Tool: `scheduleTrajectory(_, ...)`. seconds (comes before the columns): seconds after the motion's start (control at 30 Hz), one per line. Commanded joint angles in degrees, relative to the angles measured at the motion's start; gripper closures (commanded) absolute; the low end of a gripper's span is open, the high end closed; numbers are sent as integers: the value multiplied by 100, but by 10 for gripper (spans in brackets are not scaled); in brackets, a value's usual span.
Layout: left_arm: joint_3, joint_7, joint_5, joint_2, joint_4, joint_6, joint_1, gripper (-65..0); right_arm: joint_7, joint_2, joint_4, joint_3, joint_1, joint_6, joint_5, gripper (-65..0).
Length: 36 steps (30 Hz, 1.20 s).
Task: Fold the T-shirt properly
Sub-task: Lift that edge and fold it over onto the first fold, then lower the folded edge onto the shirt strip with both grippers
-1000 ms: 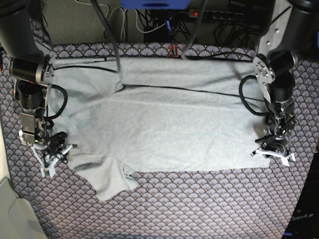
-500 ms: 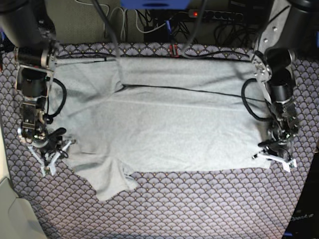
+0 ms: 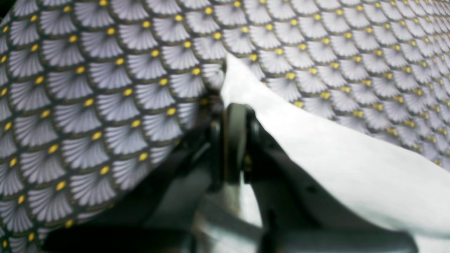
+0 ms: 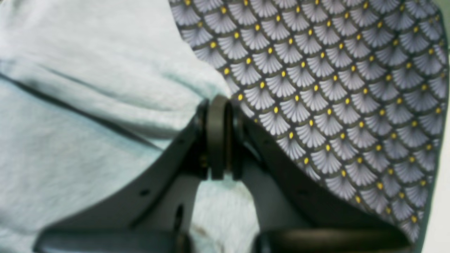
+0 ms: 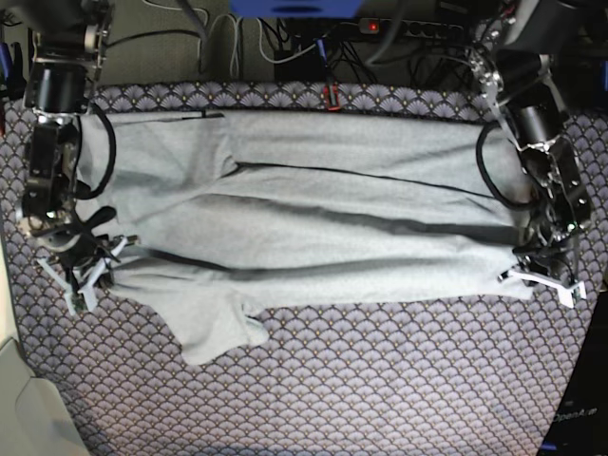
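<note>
Left wrist: left claw [image 3: 233, 140] clenched on a T-shirt [image 3: 334, 158] corner, blurred, over the patterned tablecloth [image 3: 88, 105]. Right wrist: right claw [image 4: 219, 137] clenched on the T-shirt's opposite edge. Base: shirt spread across the bench, near edge pinched at both ends, apparently lifted; likely the first lengthwise fold. Next: carry both corners evenly toward the far hem. A loose sleeve [image 5: 214, 332] hangs near; cables [image 5: 285, 43] clutter the far side.

Both wrist views are blurred up close, so the cloth pinched between each pair of jaws is hard to make out. The T-shirt [image 5: 313, 228] shows no lettering. The tablecloth [image 5: 380, 380] runs past the near edge.
</note>
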Motion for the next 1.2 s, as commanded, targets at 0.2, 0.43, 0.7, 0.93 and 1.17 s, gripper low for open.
scheduleTrajectory(0.2,-22,-53,-209,-78,1025,3,553,-4,-140,77,1402,379,-811,-37,302,0)
scheduleTrajectory(0.43,-22,281,-745,-78,1807,3,1160,-4,-140,-108,2316,941,-1611,236,311,0)
scheduleTrajectory(0.7,-66,281,-815,-78,2388,3,1802,-4,-140,-380,2896,1266,-2358,464,311,0)
scheduleTrajectory(0.93,-330,360,-842,-69,2845,3,2180,-4,-96,-494,3301,1275,-2956,473,311,0)
scheduleTrajectory(1.17,-831,1107,-1396,-87,3276,-6,2285,-4,-131,-512,3521,1434,-3202,754,311,0)
